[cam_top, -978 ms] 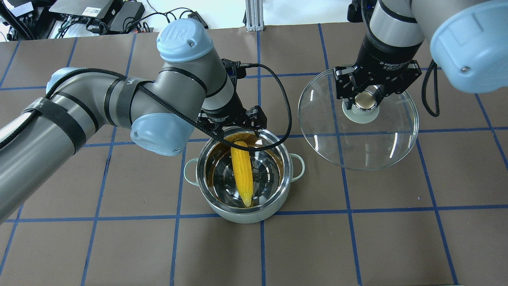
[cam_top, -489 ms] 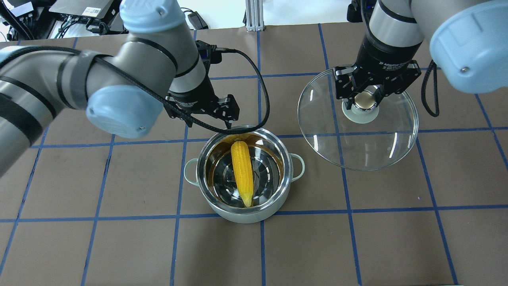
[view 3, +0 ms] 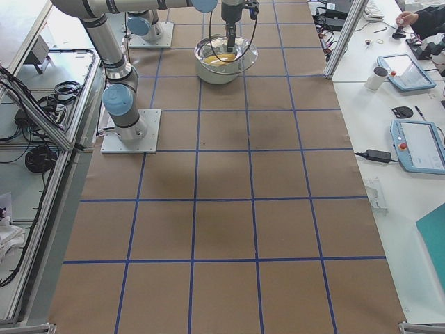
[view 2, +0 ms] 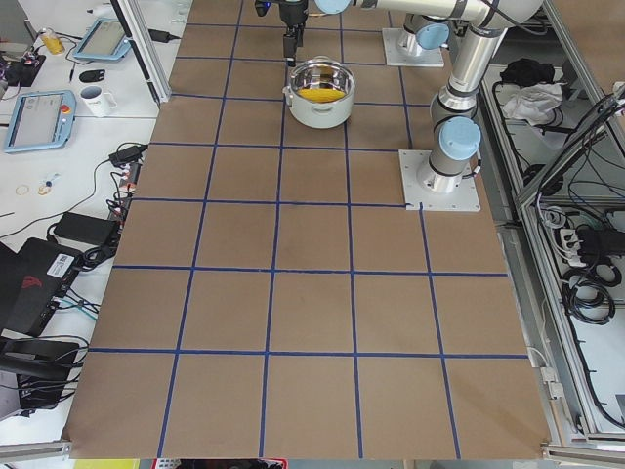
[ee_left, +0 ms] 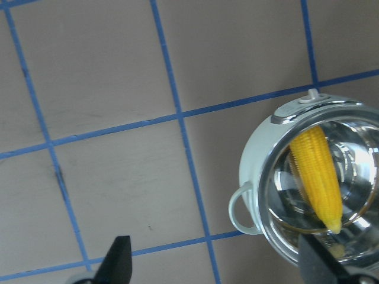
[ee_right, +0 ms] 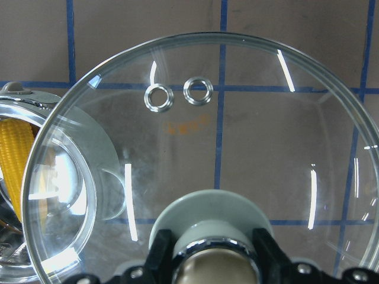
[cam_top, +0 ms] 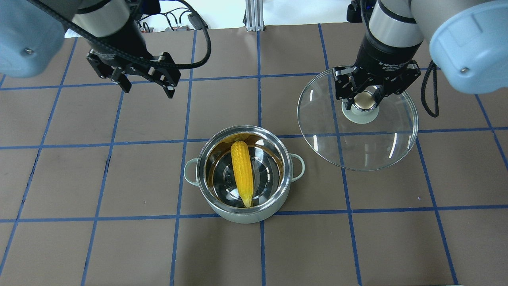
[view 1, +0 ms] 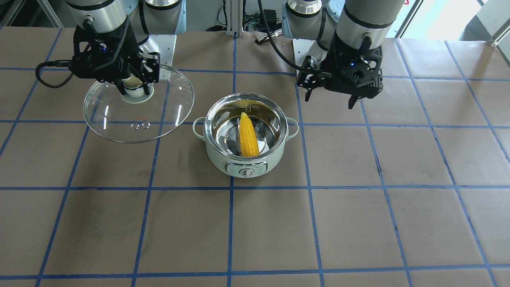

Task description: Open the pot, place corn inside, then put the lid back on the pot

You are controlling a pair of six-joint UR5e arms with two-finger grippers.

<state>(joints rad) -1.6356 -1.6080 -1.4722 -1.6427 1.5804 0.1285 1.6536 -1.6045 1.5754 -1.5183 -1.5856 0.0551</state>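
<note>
A robotics lab: a brown table [view 2: 312,313] taped into a blue grid, teach pendants [view 3: 417,149] at three o'clock, cable bundles [view 2: 586,256] alongside.

Brown table [cam_top: 119,250], blue tape grid [cam_top: 262,254]; white mug [view 2: 98,99], tablet [view 2: 103,37] alongside.

Lighting: bright, even, from overhead; shadows faint, soft-edged. Glare: white streaks on lid [cam_top: 357,149] glass, mirror reflections in pot [cam_top: 238,217] steel interior. Front-facing view blown out top-right corner. Ext. views sharp; wrist views slightly soft nearest lens.
</note>
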